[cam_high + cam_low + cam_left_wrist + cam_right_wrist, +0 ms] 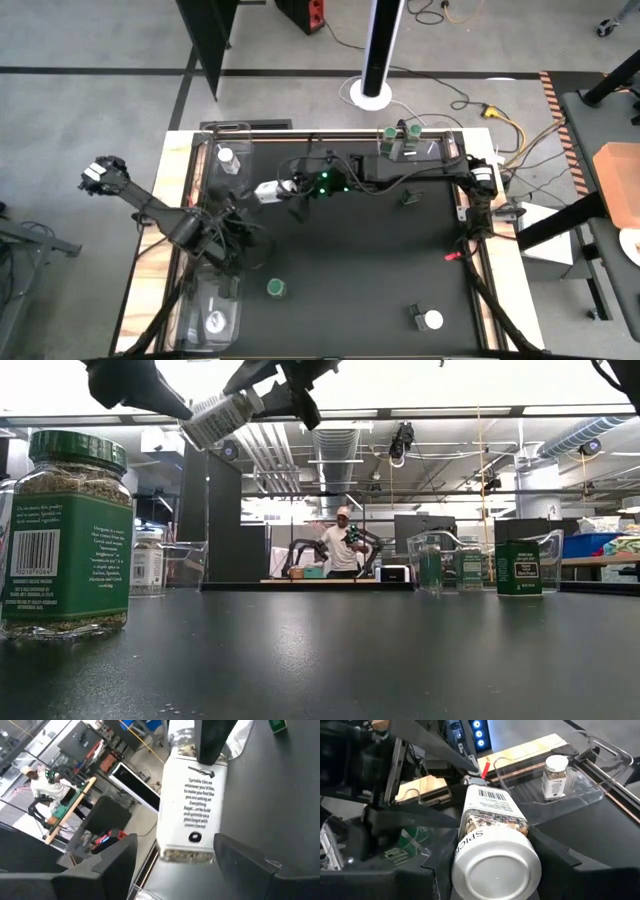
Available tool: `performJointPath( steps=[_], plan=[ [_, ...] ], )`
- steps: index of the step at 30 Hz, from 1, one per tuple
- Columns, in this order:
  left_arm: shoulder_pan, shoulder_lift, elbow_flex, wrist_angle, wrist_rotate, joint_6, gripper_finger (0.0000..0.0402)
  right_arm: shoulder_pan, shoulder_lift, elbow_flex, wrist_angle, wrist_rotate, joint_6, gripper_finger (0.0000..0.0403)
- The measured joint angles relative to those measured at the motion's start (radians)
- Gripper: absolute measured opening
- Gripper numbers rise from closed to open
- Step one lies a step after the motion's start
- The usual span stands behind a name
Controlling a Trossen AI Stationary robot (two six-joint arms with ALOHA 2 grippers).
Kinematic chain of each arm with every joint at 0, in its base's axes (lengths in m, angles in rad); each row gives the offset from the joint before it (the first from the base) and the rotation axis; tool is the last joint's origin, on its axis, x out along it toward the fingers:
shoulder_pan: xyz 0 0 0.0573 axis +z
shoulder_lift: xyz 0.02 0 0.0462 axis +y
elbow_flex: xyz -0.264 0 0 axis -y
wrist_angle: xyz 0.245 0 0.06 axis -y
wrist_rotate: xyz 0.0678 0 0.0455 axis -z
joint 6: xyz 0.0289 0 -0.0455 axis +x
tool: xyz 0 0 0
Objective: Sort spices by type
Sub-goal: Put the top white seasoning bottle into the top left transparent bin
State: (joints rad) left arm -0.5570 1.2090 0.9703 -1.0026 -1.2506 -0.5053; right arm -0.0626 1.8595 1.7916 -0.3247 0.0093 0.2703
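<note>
I hold a white-lidded spice jar (495, 845) up in the air above the table (350, 270), and it lies tipped on its side. My right end effector (285, 190) is closed tight around it near the lid end. My left end effector (222, 243) is up in the air beside my right one, and in its own view its fingers (210, 740) sit on both sides of that same jar's (192, 810) white label, but I cannot tell if they squeeze it. Another white-lidded jar (227, 158) stands upright in the clear tray (205, 175) at the far left of the table. One more white-lidded jar (214, 322) sits in the near left tray (190, 305). Two green-lidded jars (398, 133) stand side by side in a clear tray at the far edge. A green-lidded jar (275, 288) stands alone on the black table, near the front. A jar with a white lid (427, 320) stands upright at the front right. Far behind the table, a person (343, 545) stands in the room.
</note>
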Motion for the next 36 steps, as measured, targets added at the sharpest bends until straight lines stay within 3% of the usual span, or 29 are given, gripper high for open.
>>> performJointPath(
  steps=[3,9,15,20,23,30,36],
  plan=[
    [0.037,0.001,-0.002,0.066,0.017,0.087,0.0247,0.0,0.0,0.0,0.008,0.002,0.0,0.0195],
    [0.143,0.0,-0.003,0.203,0.163,0.282,0.0247,-0.01,0.0,-0.002,0.003,-0.003,-0.012,0.0195],
    [0.183,-0.004,-0.004,0.208,0.184,0.295,0.0233,-0.007,-0.005,-0.002,0.003,-0.028,-0.032,0.0195],
    [0.166,-0.003,-0.01,0.238,0.179,0.294,0.0187,-0.003,-0.02,-0.002,-0.011,-0.052,0.016,0.0195],
    [0.148,-0.001,-0.011,0.265,0.169,0.295,0.0186,0.002,-0.024,-0.003,-0.02,-0.056,0.025,0.0196],
    [0.126,-0.023,-0.048,0.315,0.207,0.285,0.0186,0.007,-0.043,-0.012,-0.029,-0.065,-0.053,0.0287],
    [0.106,-0.083,-0.137,0.577,0.292,0.344,0.0186,0.009,-0.125,-0.012,-0.035,-0.062,-0.133,0.0337]
  ],
)
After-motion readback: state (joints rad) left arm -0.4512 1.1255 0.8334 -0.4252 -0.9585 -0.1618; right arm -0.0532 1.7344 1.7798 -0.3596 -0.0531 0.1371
